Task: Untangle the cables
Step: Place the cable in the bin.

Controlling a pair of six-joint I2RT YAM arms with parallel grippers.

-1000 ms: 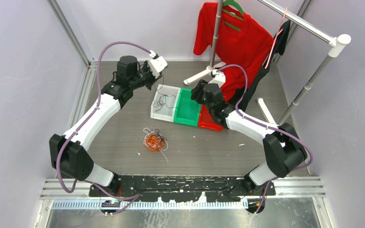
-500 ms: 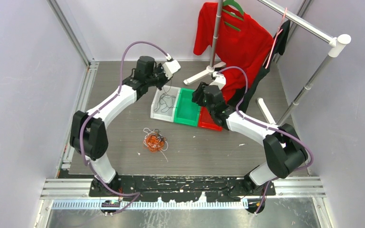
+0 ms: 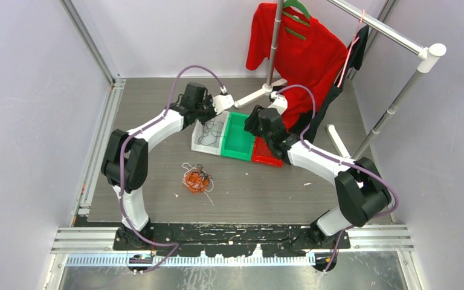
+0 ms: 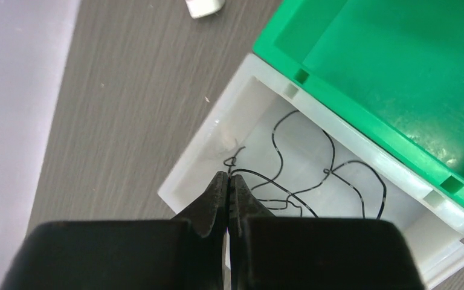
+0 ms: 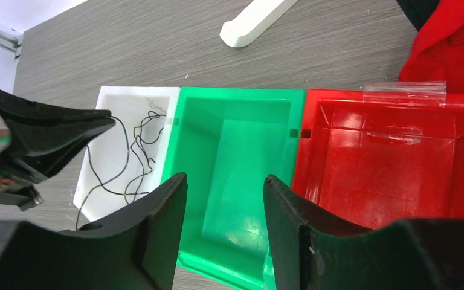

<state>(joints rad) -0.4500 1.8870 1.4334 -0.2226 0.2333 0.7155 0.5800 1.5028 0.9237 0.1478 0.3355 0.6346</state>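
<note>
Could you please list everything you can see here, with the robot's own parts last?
table: one, grey-brown, under everything
white bin: one, white, left end of the row
green bin: one, green, middle of the row
red bin: one, red, right end
black cable: number unclear, black, in the white bin
tangle: one, orange, white and black, on the table
rack: one, silver and white, far right
shirt: one, red, hanging on the rack
cloth: one, black, on the rack
left gripper: one, black, shut on the black cable
right gripper: one, black, open above the green bin
</note>
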